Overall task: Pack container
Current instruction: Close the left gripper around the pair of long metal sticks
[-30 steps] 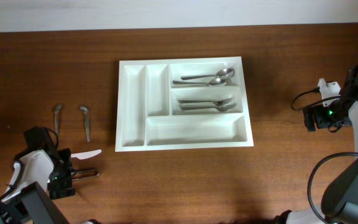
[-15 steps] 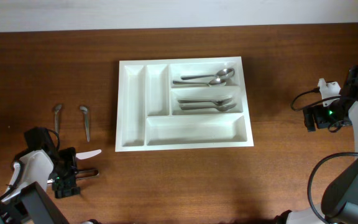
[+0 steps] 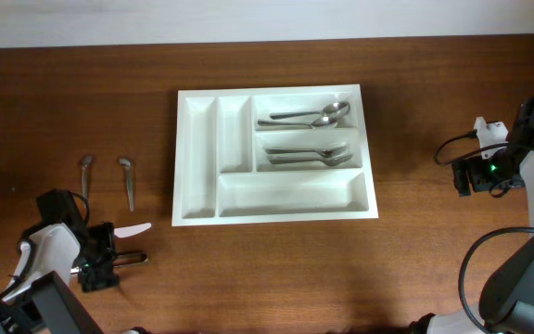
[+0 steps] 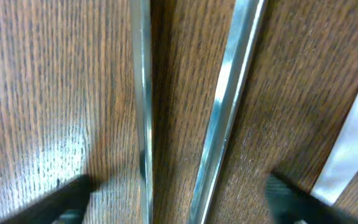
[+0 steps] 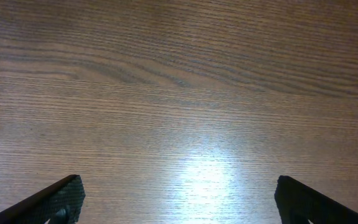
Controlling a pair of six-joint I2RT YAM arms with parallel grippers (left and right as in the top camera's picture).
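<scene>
Closest to you, at the near-left corner of the desk (image 3: 276, 269), your left jaws hang low over two slim metal handles (image 4: 143, 112) that lie side by side. The jaws are spread, one dark fingertip (image 4: 67, 202) on either side of the pair and touching neither. That straddle looks like the setup for a pinch, though with both handles in the gap it is hard to say which one you would catch. A white utensil (image 3: 134, 228) lies just beside them, its type unclear.

A little farther out on the left, two more small metal utensils (image 3: 85, 172) (image 3: 128, 181) rest apart on the bare wood, waiting to be packed.

At mid-desk sits the container (image 3: 182, 158), a white tray well apart from the left arm. Its nearest long compartment is empty, as are the two narrow upright ones. The middle crosswise compartment holds forks (image 3: 309, 156), and the farthest holds a set of spoons (image 3: 309, 116), so like goes with like.

Off to the right, level with the container but clear of it, your right jaws are spread wide over plain wood, holding nothing, seemingly parked out of the way.
</scene>
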